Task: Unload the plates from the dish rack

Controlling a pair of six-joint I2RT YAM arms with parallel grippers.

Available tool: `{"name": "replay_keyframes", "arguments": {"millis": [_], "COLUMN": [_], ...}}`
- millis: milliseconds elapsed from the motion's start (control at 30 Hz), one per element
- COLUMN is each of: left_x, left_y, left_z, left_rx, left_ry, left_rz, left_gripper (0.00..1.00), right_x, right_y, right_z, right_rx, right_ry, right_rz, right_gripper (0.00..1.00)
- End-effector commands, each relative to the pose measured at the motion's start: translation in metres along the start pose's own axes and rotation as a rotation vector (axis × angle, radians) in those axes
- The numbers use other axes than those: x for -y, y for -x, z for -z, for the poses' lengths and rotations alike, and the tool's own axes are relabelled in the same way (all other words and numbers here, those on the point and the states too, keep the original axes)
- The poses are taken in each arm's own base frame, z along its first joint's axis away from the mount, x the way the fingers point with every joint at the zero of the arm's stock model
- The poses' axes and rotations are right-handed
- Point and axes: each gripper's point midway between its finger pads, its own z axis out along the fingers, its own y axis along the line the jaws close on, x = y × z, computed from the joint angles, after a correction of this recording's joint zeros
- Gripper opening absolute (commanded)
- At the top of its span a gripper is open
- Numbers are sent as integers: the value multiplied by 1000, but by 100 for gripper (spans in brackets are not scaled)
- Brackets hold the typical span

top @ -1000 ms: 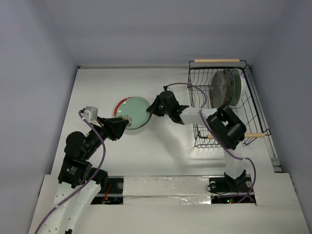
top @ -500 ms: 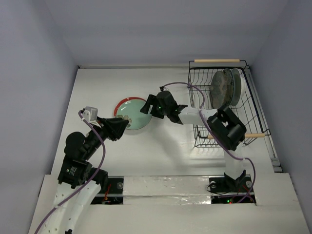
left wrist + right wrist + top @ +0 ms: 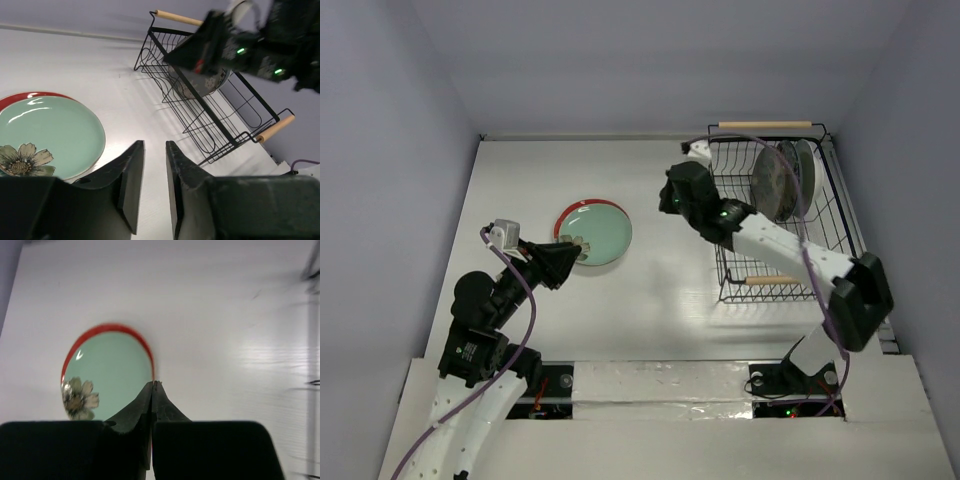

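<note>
Top external: what has changed around the green plate [image 3: 598,232]?

— The right gripper [image 3: 668,197] has left it. A second ago it was at the plate's right rim, then over it. Now it has drawn back to the left edge of the rack [image 3: 765,125], well apart from the plate.

Did the plate go with it?

— No. It lies flat on the red plate [image 3: 574,208] on the table [image 3: 650,300], in the same spot as before. In the right wrist view the fingers are pressed tip to tip with nothing between them, and the plate sits beyond their tips.

And the left gripper [image 3: 570,250]?

— It has not shifted and is just beside the green plate's near edge. In the left wrist view its fingers stand a narrow gap apart with bare table showing between them, so it is grasping nothing.

So where does that leave the job?

— I'd judge the green plate delivered, which makes two out and stacked. The grey plate [image 3: 772,182] stands on edge in the rack with a paler plate [image 3: 806,170] close behind it. How many more are back there I can't tell. The right arm is blurred in the left wrist view, so it is probably heading for the next one. It would have to spread its fingers before taking a rim.
</note>
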Motion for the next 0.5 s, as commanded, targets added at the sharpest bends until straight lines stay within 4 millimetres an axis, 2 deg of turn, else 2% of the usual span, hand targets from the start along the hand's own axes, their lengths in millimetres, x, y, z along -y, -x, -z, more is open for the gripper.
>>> {"name": "replay_keyframes", "arguments": {"millis": [0,33,67,100,200,267,300,333,367,400,433,467], "left_x": [6,5,3,-1,-12,-11,-10,-10,-10,-10,-10,-10], "left_y": [11,12,13,14,18,18,18,18,17,18,17,17], "left_z": [0,1,1,2,4,4,3,3,4,4,4,4], "left_rx": [49,53,57,61,83,84,82,81,79,80,79,79], "left_ry": [-28,-20,-5,15,89,84,77,75,74,73,74,74], "left_rz": [-15,-13,-10,-10,2,1,1,1,1,-1,1,0], "left_gripper": [21,17,11,7,2,3,4,6,8,10,12,18], "right_x": [78,98,114,149,213,230,238,247,257,264,279,281], "right_y": [70,71,86,97,102,101,98,99,97,98,97,96], "right_z": [47,53,69,74,89,92,90,91,93,93,91,87], "right_rx": [185,186,221,238,213,191,177,171,160,151,135,124], "right_ry": [-261,-300,-317,-395,-556,-601,-633,-668,-710,-731,-767,-751], "right_rz": [67,65,41,29,38,48,59,61,65,73,68,60], "right_gripper": [0,0,0,0,0,1,5,11,24,30,36,40]}}
